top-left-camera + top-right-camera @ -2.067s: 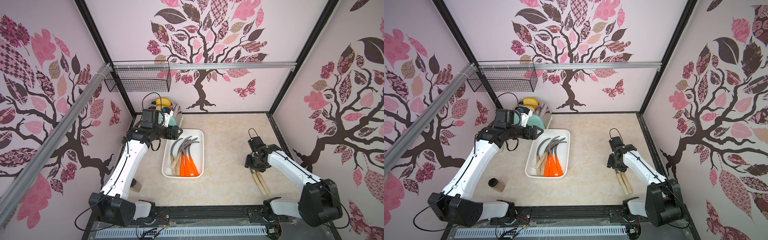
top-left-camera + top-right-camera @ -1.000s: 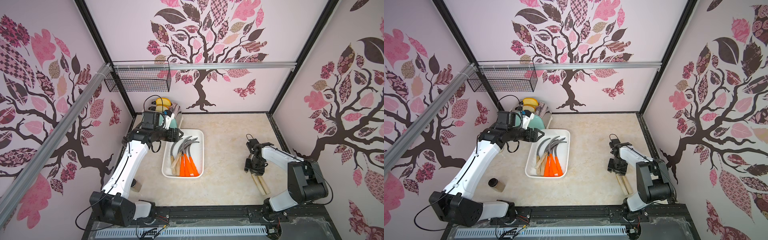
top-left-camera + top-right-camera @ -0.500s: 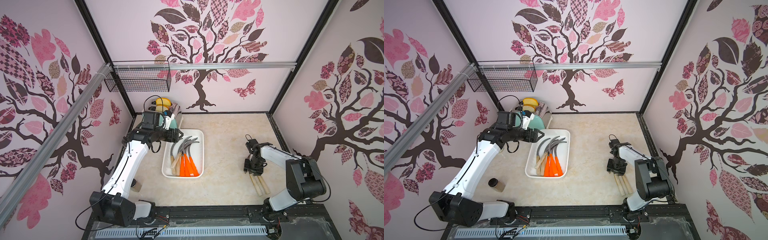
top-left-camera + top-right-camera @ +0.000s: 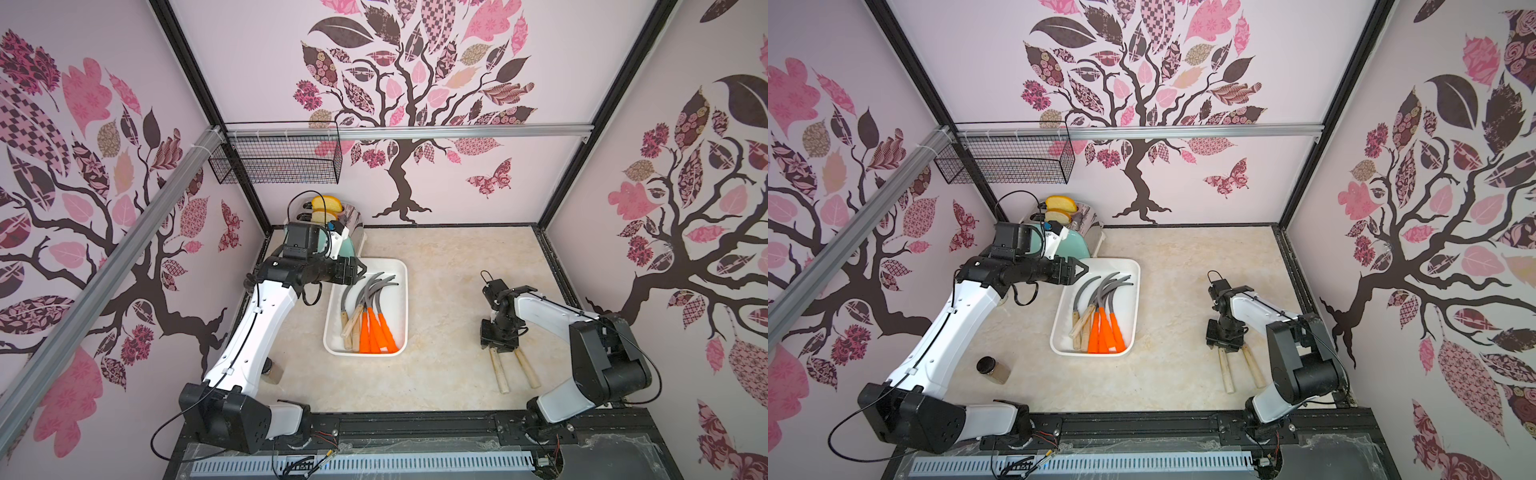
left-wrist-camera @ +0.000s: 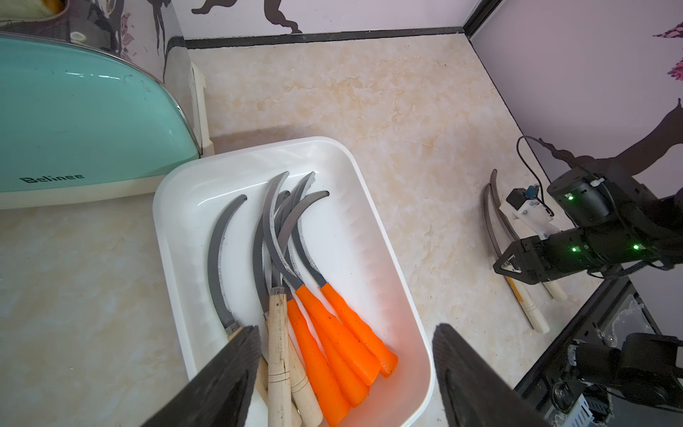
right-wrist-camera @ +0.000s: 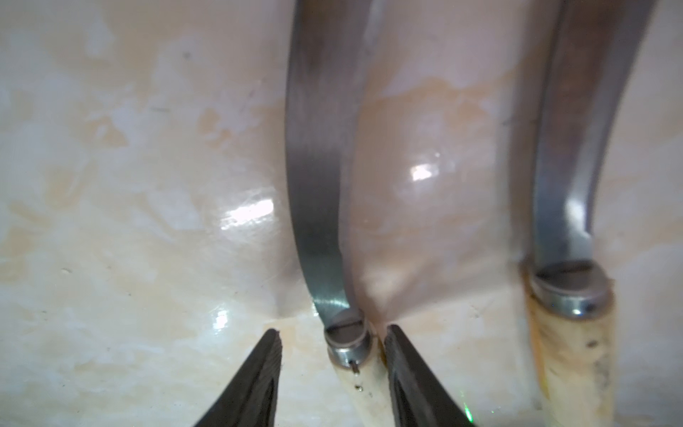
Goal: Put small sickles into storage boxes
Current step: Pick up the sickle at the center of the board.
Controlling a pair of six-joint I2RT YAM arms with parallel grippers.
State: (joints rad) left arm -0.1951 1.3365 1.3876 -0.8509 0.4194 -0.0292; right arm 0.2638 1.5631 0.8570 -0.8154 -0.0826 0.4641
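The white storage box [image 4: 406, 303] [image 4: 1138, 299] [image 5: 369, 236] lies left of centre and holds several small sickles [image 4: 370, 328] [image 4: 1104, 332] [image 5: 325, 325] with orange and wooden handles. My left gripper [image 4: 359, 272] [image 4: 1084, 268] [image 5: 347, 329] hovers open and empty above its far left end. Two wooden-handled sickles [image 4: 498, 374] [image 4: 1226, 372] [image 5: 532, 310] lie side by side on the table at the right. My right gripper [image 4: 500, 347] [image 4: 1225, 343] [image 6: 333, 331] is down over one of them [image 6: 347, 340]. Its jaws straddle the metal collar: one finger sits against the handle, the other stands off. The second sickle [image 6: 569, 288] lies just outside them.
A teal toaster [image 4: 332, 216] with bread slices stands at the back left, close behind the box. A black wire basket [image 4: 278, 162] hangs on the wall above it. A small brown jar [image 4: 992, 370] stands near the left arm. The right wall and black front rail are close to the two sickles.
My right gripper has come down onto the sickles on the table and its jaws have narrowed around one handle. The left arm has barely moved.
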